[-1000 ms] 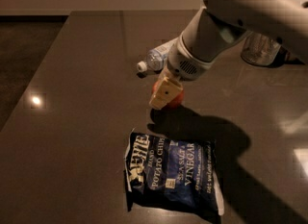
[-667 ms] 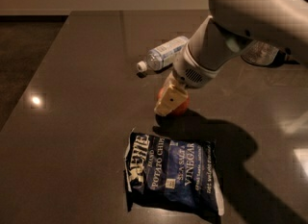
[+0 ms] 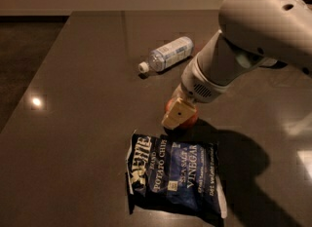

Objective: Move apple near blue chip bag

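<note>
Gripper low over the dark counter, arm coming in from 2 o'clock. It is opening at the apple; one tan finger crosses the apple's front, with red showing on both sides. The apple sits at 12 o'clock of the blue chip bag, just beside its top edge. Cannot tell whether the apple touches the counter. Bag lies flat, lettering up. Clear water bottle on its side at 11 o'clock from the apple, apart from it.
</note>
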Robot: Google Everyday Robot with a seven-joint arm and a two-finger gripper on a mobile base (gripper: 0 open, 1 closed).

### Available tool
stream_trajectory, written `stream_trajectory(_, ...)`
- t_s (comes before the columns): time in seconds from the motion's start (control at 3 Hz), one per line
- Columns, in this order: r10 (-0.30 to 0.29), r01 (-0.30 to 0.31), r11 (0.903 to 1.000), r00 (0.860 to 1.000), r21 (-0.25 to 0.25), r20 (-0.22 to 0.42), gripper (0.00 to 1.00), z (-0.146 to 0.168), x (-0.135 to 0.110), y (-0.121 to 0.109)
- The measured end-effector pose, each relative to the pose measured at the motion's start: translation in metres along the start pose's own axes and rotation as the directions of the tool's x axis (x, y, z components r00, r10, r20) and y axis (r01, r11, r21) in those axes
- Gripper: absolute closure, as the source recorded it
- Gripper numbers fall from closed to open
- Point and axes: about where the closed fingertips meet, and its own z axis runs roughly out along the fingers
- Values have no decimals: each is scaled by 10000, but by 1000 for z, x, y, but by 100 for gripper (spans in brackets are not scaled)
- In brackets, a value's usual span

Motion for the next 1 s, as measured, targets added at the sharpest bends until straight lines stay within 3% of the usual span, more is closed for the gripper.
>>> stream_trajectory(1.0, 261, -261, 9997, 9996, -15, 55, 12, -6, 8, 7)
